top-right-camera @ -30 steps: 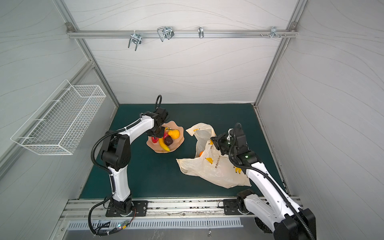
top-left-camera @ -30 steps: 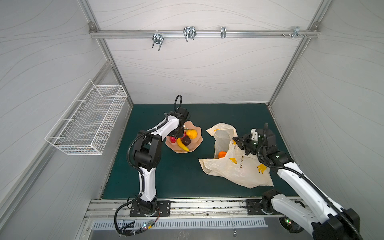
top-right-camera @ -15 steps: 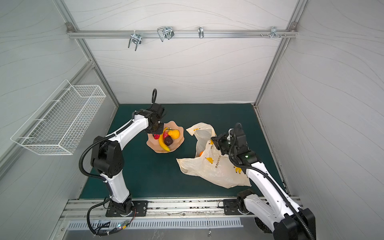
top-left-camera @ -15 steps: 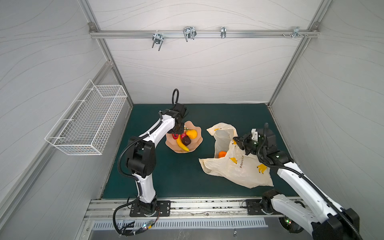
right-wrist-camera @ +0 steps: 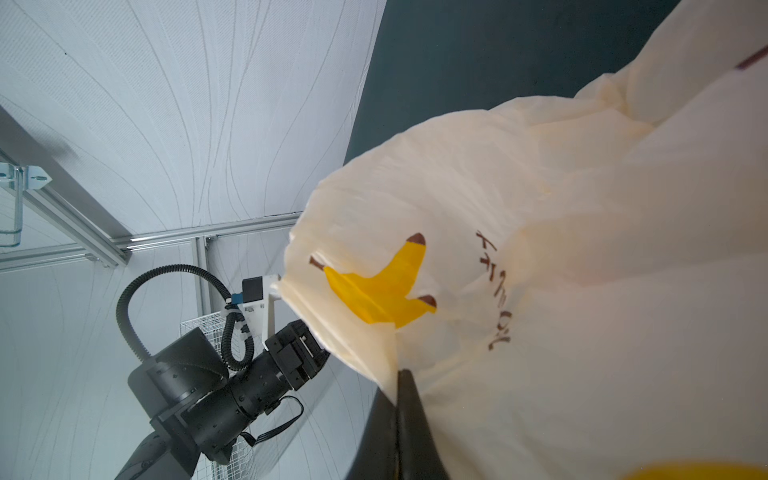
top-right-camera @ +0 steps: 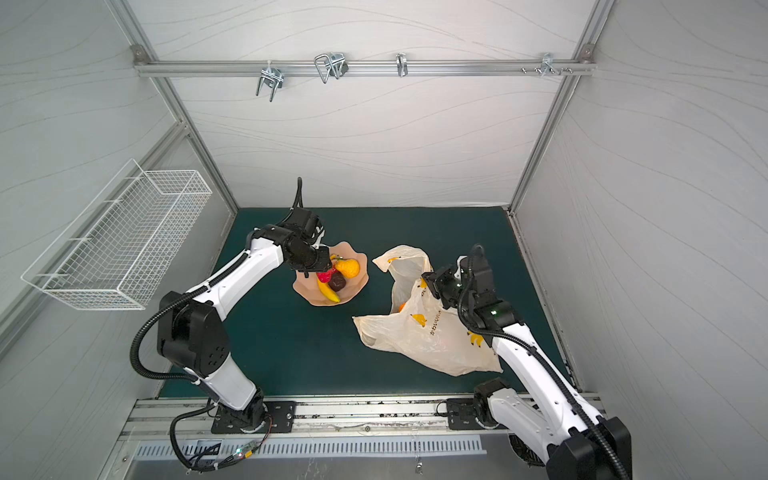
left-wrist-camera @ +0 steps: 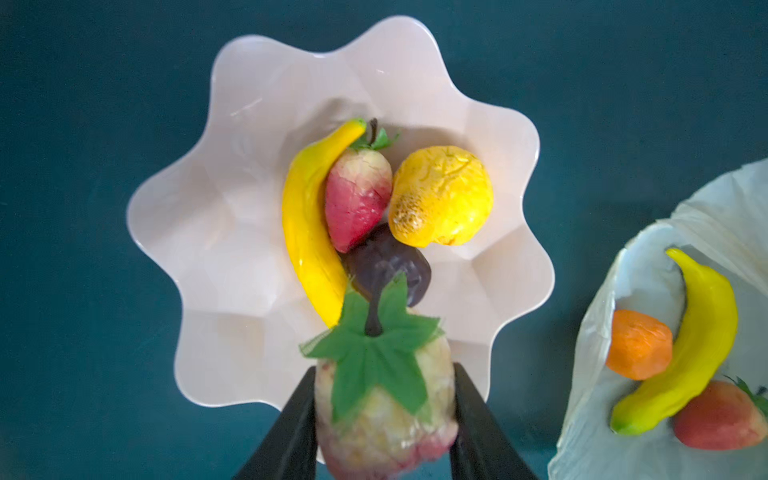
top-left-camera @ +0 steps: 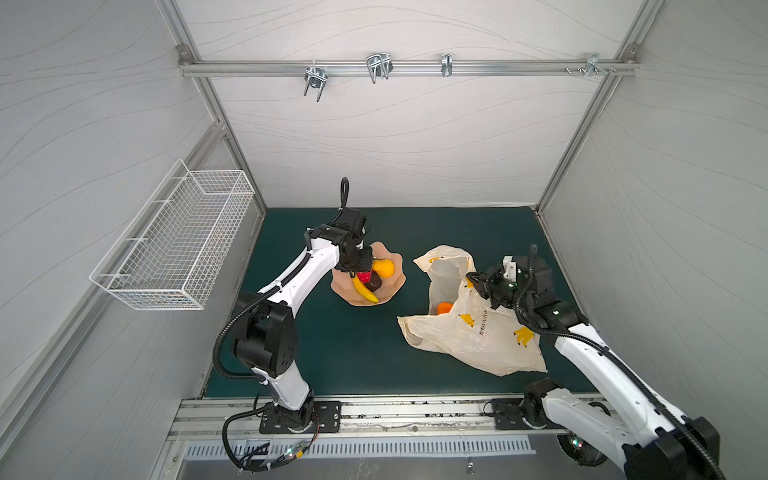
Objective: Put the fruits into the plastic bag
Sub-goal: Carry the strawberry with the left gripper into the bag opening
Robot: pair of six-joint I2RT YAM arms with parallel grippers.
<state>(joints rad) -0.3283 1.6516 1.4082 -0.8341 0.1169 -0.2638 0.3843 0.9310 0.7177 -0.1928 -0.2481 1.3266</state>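
Note:
My left gripper [left-wrist-camera: 384, 399] is shut on a pale red strawberry [left-wrist-camera: 384, 411] with a green leaf cap, just above the pink wavy bowl [left-wrist-camera: 232, 199]. In the bowl lie a banana [left-wrist-camera: 309, 224], another strawberry [left-wrist-camera: 357, 195], a yellow pear shape [left-wrist-camera: 442, 195] and a dark fruit [left-wrist-camera: 390, 270]. In both top views the left gripper [top-left-camera: 360, 270] [top-right-camera: 320, 270] hangs over the bowl's left side. The plastic bag [top-left-camera: 478, 332] [top-right-camera: 428, 332] lies to the right, and my right gripper [top-left-camera: 478, 282] [right-wrist-camera: 401, 374] is shut on its raised edge. Inside it lie an orange [left-wrist-camera: 638, 351], a banana [left-wrist-camera: 690, 349] and a strawberry [left-wrist-camera: 719, 415].
A white wire basket [top-left-camera: 174, 245] hangs on the left wall. Metal hooks [top-left-camera: 378, 66] hang from the rail high at the back. The dark green mat [top-left-camera: 353, 345] runs between bowl and bag and on to the front rail.
The left arm has shifted, its elbow dropping toward the front left, while its gripper stays over the bowl. The right arm and the bag have not moved.

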